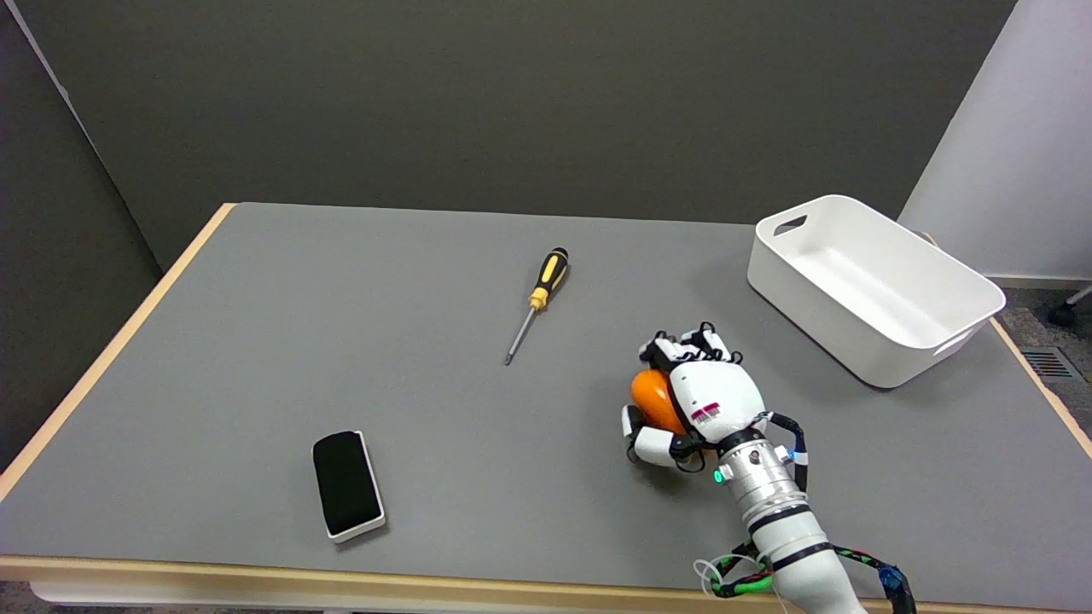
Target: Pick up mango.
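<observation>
The right hand (695,396) has a glossy white shell with black finger segments and a small red-and-white barcode label. A ribbed silver wrist (755,477) carries a green light; green, red and black braided cables (742,580) loop beside the white forearm (810,580).

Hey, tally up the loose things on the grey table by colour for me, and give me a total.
Orange: 1, the orange rounded mango in the right hand
Black and yellow: 1, the screwdriver
Black and white: 1, the felt eraser block
White: 1, the plastic rectangular bin
Total: 4
</observation>
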Controlling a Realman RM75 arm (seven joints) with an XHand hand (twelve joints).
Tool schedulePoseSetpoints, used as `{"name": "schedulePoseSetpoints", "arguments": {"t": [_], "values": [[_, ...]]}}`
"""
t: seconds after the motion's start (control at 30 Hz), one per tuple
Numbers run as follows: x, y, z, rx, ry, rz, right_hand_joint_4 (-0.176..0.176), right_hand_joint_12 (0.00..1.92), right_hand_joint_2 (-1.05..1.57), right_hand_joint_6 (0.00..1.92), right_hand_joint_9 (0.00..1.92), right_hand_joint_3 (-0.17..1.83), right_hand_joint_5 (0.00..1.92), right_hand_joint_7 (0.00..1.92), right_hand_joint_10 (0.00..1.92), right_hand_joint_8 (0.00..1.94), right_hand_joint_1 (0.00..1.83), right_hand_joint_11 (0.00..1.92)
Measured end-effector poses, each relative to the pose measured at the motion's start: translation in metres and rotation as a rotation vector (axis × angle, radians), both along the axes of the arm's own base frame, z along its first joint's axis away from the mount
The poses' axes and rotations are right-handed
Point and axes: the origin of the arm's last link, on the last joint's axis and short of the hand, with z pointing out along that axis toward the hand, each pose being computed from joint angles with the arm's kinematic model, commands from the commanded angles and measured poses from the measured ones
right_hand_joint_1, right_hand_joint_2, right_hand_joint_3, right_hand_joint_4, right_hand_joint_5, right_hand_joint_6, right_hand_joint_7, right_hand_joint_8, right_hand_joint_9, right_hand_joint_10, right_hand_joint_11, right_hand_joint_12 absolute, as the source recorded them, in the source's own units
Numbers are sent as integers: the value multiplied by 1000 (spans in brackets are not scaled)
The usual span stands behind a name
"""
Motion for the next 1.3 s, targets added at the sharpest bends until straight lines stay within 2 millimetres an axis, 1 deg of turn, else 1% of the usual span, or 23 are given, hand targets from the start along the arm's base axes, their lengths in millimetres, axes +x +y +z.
{"name": "schedulePoseSetpoints", "arguments": {"t": [0.07, 0.13, 0.2, 0.27, 0.3, 0.4, 0.6, 0.67, 0.73, 0.77, 0.8, 0.83, 0.93, 1.03, 1.1, 1.3], "values": [[0, 0, -1, 5, 12, 4, -176, 1320, 1213, 1511, 809, 186, 607, 675, 1441, 1528, 1165, 96], [0, -1, -1, 12, 29, 10, -176, 1347, 1200, 1513, 871, 214, 609, 679, 1534, 1543, 1166, 146], [1, -1, -2, 22, 47, 18, -176, 1355, 1212, 1550, 887, 227, 582, 653, 1677, 1596, 1154, 176], [1, -2, -4, 33, 62, 28, -176, 1352, 1258, 1642, 869, 226, 513, 588, 1896, 1705, 1124, 239], [2, -2, -5, 38, 68, 33, -176, 1366, 1258, 1648, 883, 233, 509, 585, 1909, 1712, 1123, 235], [3, -4, -6, 53, 87, 49, -176, 1426, 1254, 1655, 907, 247, 506, 579, 1921, 1721, 1120, 263], [5, -7, -8, 76, 116, 73, -176, 1452, 1256, 1661, 901, 248, 502, 576, 1921, 1725, 1118, 289], [6, -8, -8, 81, 124, 78, -176, 1423, 1265, 1673, 888, 241, 493, 569, 1921, 1735, 1115, 334], [7, -9, -8, 88, 132, 84, -176, 1437, 1267, 1678, 885, 241, 490, 566, 1921, 1738, 1114, 361], [8, -9, -9, 91, 135, 87, -176, 1475, 1264, 1683, 887, 251, 486, 564, 1921, 1745, 1112, 377], [8, -10, -9, 94, 139, 92, -176, 1582, 1256, 1702, 894, 288, 476, 555, 1921, 1771, 1105, 412], [9, -10, -9, 97, 143, 96, -176, 1642, 1251, 1712, 898, 308, 470, 550, 1921, 1784, 1101, 430], [15, -12, -10, 112, 155, 119, -176, 1693, 1248, 1712, 904, 313, 471, 552, 1921, 1784, 1101, 427], [25, -16, -12, 133, 172, 160, -176, 1786, 1246, 1715, 913, 320, 470, 552, 1921, 1786, 1100, 429], [35, -19, -13, 148, 186, 193, -176, 1909, 1250, 1722, 917, 318, 466, 545, 1921, 1793, 1098, 387], [66, -28, -11, 174, 233, 298, -176, 1921, 1251, 1717, 913, 310, 471, 544, 1921, 1790, 1101, 335]]}}
